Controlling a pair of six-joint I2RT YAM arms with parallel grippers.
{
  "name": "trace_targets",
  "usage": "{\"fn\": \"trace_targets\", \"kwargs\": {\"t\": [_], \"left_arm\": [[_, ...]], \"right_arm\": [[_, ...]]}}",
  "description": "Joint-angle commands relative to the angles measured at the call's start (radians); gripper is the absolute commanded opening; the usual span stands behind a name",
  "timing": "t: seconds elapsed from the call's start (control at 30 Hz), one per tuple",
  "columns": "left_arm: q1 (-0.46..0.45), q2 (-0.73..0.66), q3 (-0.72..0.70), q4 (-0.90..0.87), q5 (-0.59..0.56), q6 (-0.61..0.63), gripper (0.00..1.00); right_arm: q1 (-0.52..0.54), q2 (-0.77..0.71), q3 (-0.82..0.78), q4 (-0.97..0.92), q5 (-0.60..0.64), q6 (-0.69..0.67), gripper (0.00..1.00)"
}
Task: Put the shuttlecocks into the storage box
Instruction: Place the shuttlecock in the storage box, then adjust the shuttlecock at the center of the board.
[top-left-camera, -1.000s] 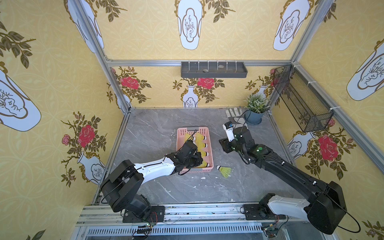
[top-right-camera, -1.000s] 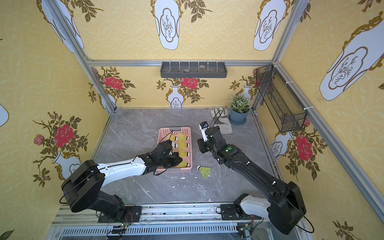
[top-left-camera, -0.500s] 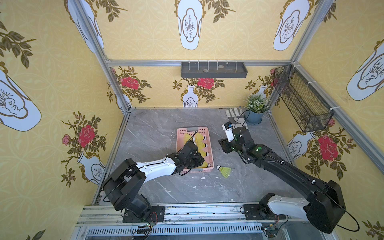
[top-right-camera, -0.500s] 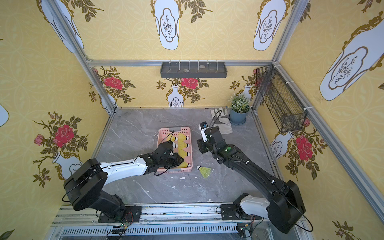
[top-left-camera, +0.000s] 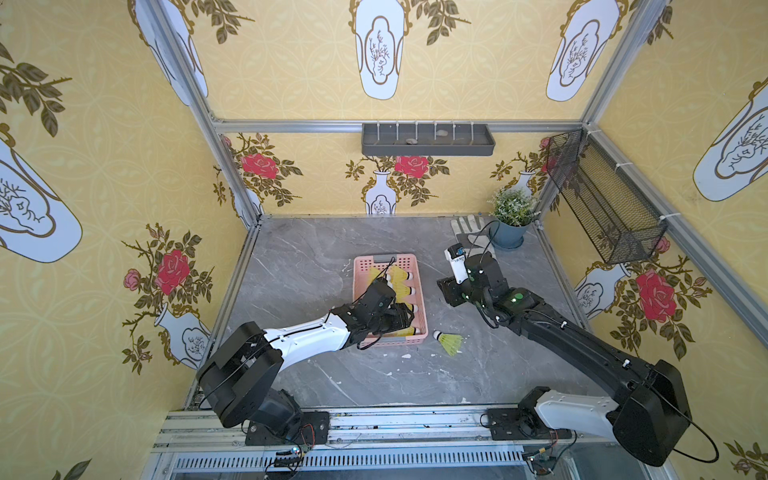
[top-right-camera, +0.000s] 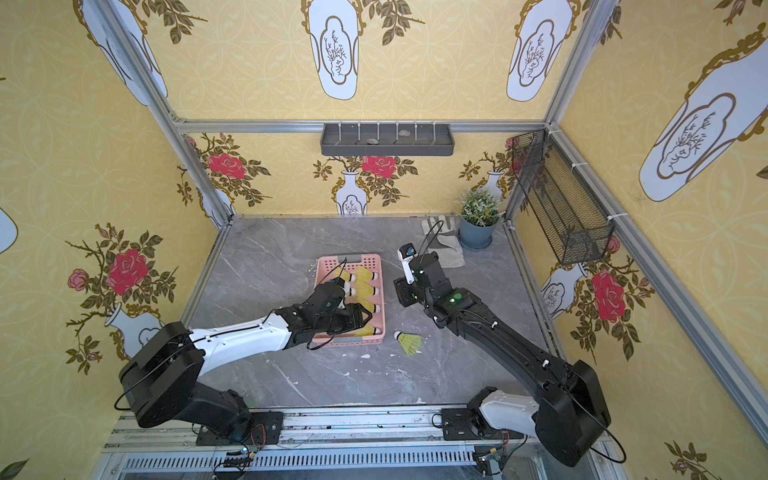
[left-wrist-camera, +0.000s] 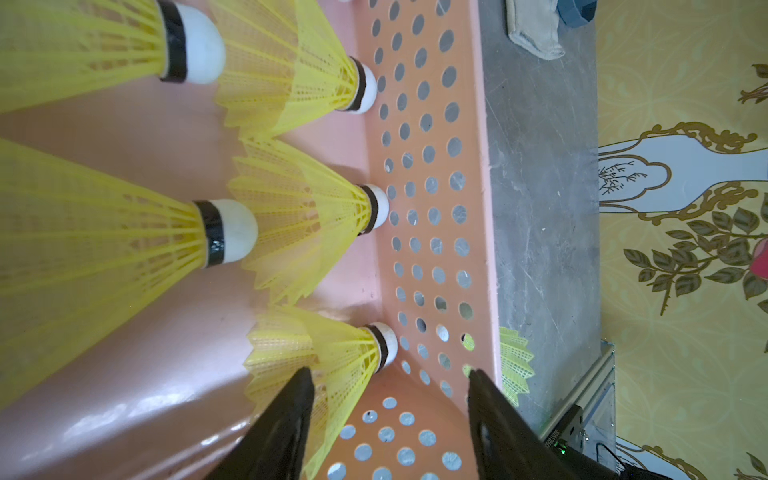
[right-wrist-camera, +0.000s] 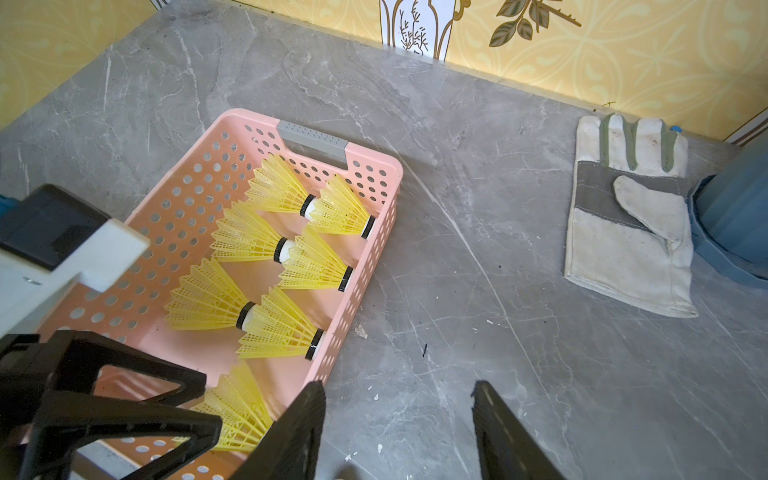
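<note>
The pink storage box (top-left-camera: 423, 309) lies mid-table and holds several yellow-green shuttlecocks (right-wrist-camera: 270, 332) in two rows, white tips toward its right wall. My left gripper (top-left-camera: 402, 318) hangs open inside the box's near end. One shuttlecock (left-wrist-camera: 332, 357) lies free in that corner, its skirt against one finger. Another shuttlecock (top-left-camera: 449, 341) lies on the table just outside the box's near right corner, also showing in a top view (top-right-camera: 409, 341). My right gripper (right-wrist-camera: 397, 388) stands open over bare table right of the box, holding nothing.
A work glove (right-wrist-camera: 627, 216) and a potted plant (top-left-camera: 509, 230) sit at the back right. A dark grey tray (top-left-camera: 428, 141) hangs on the back wall and a black wire basket (top-left-camera: 602, 203) on the right wall. White crumbs dot the table in front of the box.
My left gripper has gone from shut to open, letting go of a shuttlecock in the box's near corner. The right arm has stayed still.
</note>
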Motion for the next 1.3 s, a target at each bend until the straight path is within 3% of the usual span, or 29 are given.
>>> {"fn": "trace_targets", "kwargs": {"t": [0.0, 0.17, 0.37, 0.57, 0.83, 0.93, 1.27], "left_arm": [[-0.002, -0.03, 0.011, -0.069, -0.059, 0.062, 0.68], [-0.002, -0.112, 0.062, -0.226, -0.168, 0.149, 0.73], [0.03, -0.249, 0.148, -0.451, -0.302, 0.353, 0.81], [0.171, -0.396, 0.179, -0.554, -0.201, 0.516, 0.82], [0.357, -0.486, 0.224, -0.643, -0.074, 0.673, 0.83], [0.38, -0.51, 0.226, -0.638, -0.045, 0.71, 0.83], [0.435, -0.553, 0.184, -0.618, -0.051, 0.728, 0.83]], "right_arm": [[-0.001, -0.001, 0.001, 0.025, 0.029, 0.029, 0.6], [0.0, 0.002, 0.002, -0.001, 0.052, 0.086, 0.6], [0.001, -0.018, -0.01, -0.082, -0.002, 0.17, 0.6], [0.033, -0.043, -0.043, -0.172, -0.096, 0.239, 0.6], [0.159, -0.084, -0.123, -0.223, -0.155, 0.354, 0.55], [0.198, -0.07, -0.146, -0.219, -0.208, 0.378, 0.53], [0.259, 0.021, -0.207, -0.152, -0.205, 0.435, 0.41]]}}
